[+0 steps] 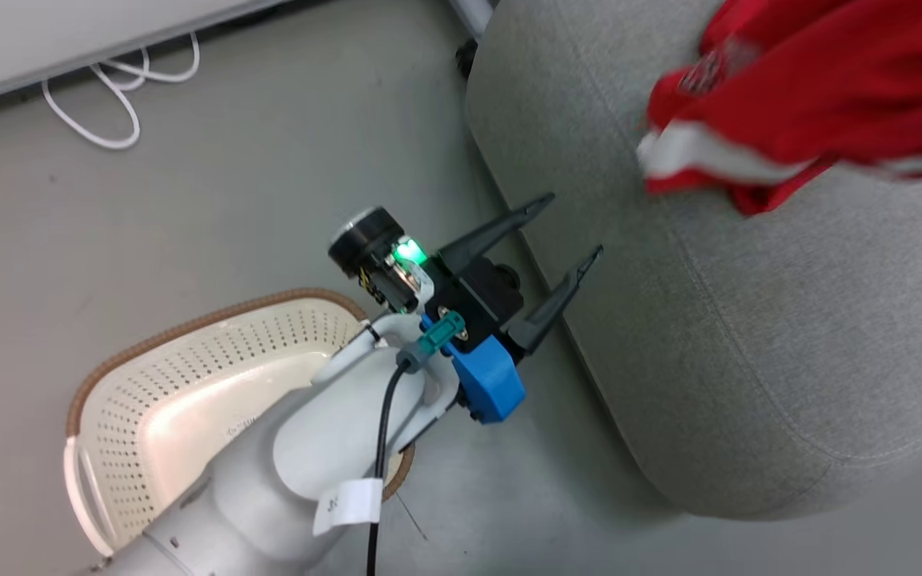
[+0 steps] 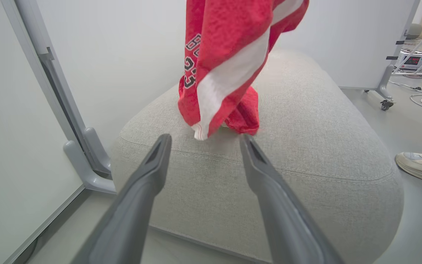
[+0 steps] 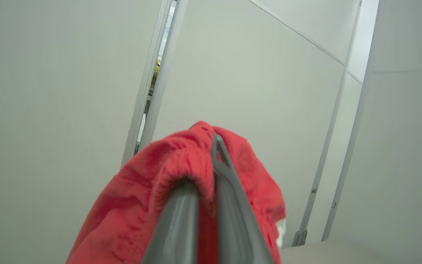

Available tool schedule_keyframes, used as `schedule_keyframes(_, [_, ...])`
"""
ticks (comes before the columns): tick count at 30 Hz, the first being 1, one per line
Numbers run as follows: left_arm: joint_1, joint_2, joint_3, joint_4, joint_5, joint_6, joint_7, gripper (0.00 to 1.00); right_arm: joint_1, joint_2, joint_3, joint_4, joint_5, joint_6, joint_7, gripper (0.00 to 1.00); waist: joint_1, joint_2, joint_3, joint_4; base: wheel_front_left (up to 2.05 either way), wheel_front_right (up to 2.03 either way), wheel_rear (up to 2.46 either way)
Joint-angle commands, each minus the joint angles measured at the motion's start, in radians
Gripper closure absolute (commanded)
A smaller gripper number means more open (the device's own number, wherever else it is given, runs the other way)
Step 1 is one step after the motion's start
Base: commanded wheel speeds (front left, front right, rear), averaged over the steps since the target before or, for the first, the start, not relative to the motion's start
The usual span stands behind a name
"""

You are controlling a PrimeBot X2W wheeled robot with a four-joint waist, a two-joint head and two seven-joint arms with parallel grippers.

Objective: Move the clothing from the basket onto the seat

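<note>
From the left wrist, the clothing (image 2: pixel 225 55) dangles onto the seat (image 2: pixel 306 154); the right gripper (image 3: pixel 207 161) pinches it, while the left gripper (image 1: pixel 574 223) gapes empty.

One garment (image 1: pixel 813 88), one basket (image 1: pixel 213 360), one seat (image 1: pixel 749 336)

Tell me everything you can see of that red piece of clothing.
The clothing is a bright red, soft, fleecy-looking garment with a broad white band and dark-outlined lettering on one side. It hangs crumpled and twisted, pinched at its top between the shut fingers of the right gripper, with fabric bunched over them. Its lower end appears to touch the top of the grey seat.
</note>
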Motion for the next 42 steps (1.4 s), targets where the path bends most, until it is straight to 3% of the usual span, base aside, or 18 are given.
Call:
schedule_keyframes(1, [-0.028,0.015,0.006,-0.01,0.008,0.006,0.008,0.0,-0.06,-0.041,-0.032,-0.011,-0.007,0.0,-0.001,1.0,0.0,0.0,0.067,0.003,0.0,0.0,0.0])
schedule_keyframes(9, [-0.115,0.07,0.012,-0.074,0.041,0.015,0.045,0.0,-0.272,-0.203,-0.192,0.064,0.011,0.0,0.0,1.0,0.0,0.0,0.224,0.006,0.0,0.0,0.0])
schedule_keyframes(16, [-0.172,0.108,0.008,-0.138,0.064,0.014,0.083,0.0,-0.332,-0.269,-0.278,0.208,0.002,0.0,0.0,1.0,0.0,0.0,0.343,0.012,0.0,0.0,0.0])
schedule_keyframes(28, [-0.209,0.147,0.014,-0.203,0.071,0.031,0.117,0.0,-0.265,-0.139,-0.281,0.352,-0.102,0.0,0.0,1.0,0.0,0.0,0.444,0.031,0.0,0.0,0.0])
schedule_keyframes(42, [-0.211,0.17,0.009,-0.22,0.061,0.04,0.124,0.0,-0.213,-0.1,-0.31,0.502,-0.1,0.0,0.0,1.0,0.0,0.0,0.459,0.036,0.0,0.0,0.0])
